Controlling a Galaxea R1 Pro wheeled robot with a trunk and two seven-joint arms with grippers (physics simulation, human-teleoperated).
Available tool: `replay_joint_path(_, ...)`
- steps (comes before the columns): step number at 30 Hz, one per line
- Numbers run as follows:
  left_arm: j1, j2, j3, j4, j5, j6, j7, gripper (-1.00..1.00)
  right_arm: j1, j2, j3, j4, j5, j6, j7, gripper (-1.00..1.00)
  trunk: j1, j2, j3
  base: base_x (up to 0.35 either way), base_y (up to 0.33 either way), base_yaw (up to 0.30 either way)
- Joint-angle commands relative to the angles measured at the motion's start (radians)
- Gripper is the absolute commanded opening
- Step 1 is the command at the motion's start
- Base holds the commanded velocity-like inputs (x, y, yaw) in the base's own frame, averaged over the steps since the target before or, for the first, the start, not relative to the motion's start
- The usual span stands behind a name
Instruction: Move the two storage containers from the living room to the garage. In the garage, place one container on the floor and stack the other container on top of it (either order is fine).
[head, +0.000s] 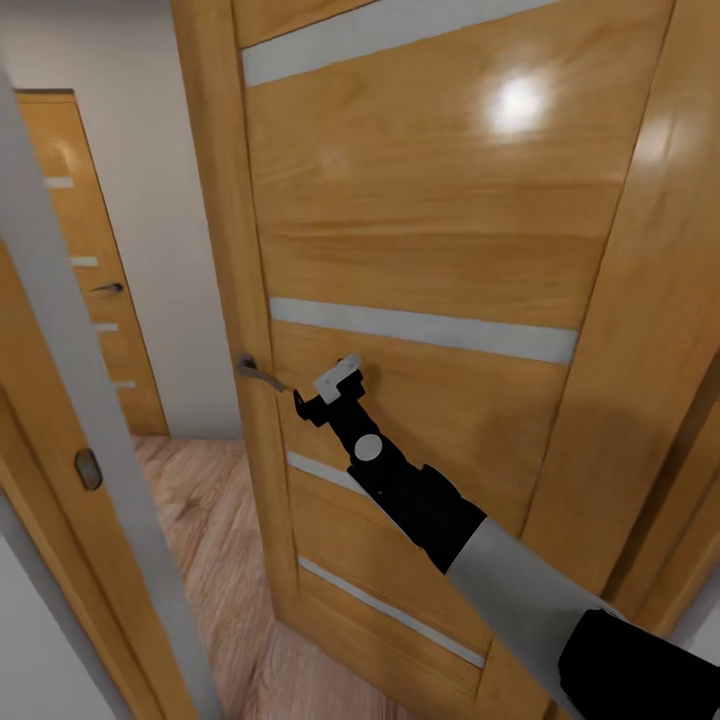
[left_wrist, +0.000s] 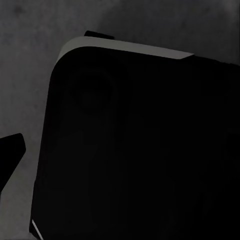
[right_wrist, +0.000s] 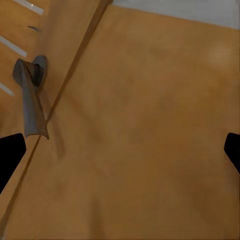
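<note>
Storage-container hauling is pausing while the right gripper (head: 318, 392), spread apart, is nearing the grey metal lever handle (head: 258, 373) of the honey-coloured wooden door (head: 420, 230), which already stands open.

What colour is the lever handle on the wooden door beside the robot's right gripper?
The door handle is a dull metallic grey, clearest in the right wrist view.

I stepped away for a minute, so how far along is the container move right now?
Nothing looks done yet. The right gripper is up against a wooden door, close to its lever handle, fingers spread and holding nothing, so the robot seems busy with the door. The wood-plank floor suggests it is indoors. Carrying both bins and stacking them appears to remain.
</note>
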Motion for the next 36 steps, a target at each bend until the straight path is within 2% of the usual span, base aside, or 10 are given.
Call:
replay_joint_path(1,0.0,0.0,0.0,-0.001,0.005,-0.002,0.001,1.0,-0.001,0.0,0.002,-0.001,0.003,0.007,-0.007,1.0,0.0,0.0,-0.001,0.146,0.0,0.0)
replay_joint_path(11,0.0,0.0,0.0,-0.001,0.004,-0.003,0.001,1.0,-0.001,0.0,0.003,0.023,0.002,0.007,-0.008,1.0,0.0,0.0,-0.001,0.033,0.0,0.0)
replay_joint_path(17,0.0,0.0,0.0,-0.001,0.004,-0.003,0.0,1.0,-0.011,0.0,0.003,0.146,-0.003,0.003,-0.008,1.0,0.0,0.0,-0.001,0.001,0.0,0.0)
replay_joint_path(21,0.0,0.0,0.0,-0.001,0.004,-0.003,0.0,1.0,-0.091,0.0,0.001,0.302,-0.017,-0.044,-0.01,1.0,0.0,0.0,-0.001,0.0,0.0,0.0)
replay_joint_path(22,0.0,0.0,0.0,-0.001,0.004,-0.003,0.001,1.0,-0.119,0.0,0.001,0.347,-0.034,-0.054,-0.01,1.0,0.0,0.0,-0.001,0.0,0.0,0.0)
replay_joint_path(24,0.0,0.0,0.0,-0.001,0.004,-0.003,0.001,1.0,-0.15,0.0,0.0,0.385,-0.068,-0.062,-0.01,1.0,0.0,0.0,-0.001,0.0,0.0,0.0)
replay_joint_path(28,0.0,0.0,0.0,-0.001,0.004,-0.003,0.001,1.0,-0.179,0.0,0.0,0.411,-0.077,-0.063,-0.01,1.0,0.0,0.0,-0.001,0.0,0.0,0.0)
replay_joint_path(29,0.0,0.0,0.0,-0.001,0.004,-0.003,0.001,1.0,-0.222,0.0,-0.001,0.459,-0.08,-0.063,-0.01,1.0,0.0,0.0,-0.001,0.0,0.0,0.0)
replay_joint_path(33,0.0,0.0,0.0,-0.001,0.004,-0.003,0.001,1.0,-0.244,0.0,-0.001,0.487,-0.085,-0.06,-0.01,1.0,0.0,0.0,-0.001,0.0,0.0,0.0)
replay_joint_path(36,0.0,0.0,0.0,-0.001,0.004,-0.003,0.001,1.0,-0.276,0.0,-0.001,0.508,-0.125,-0.057,-0.01,1.0,0.0,0.0,-0.001,0.0,0.0,0.0)
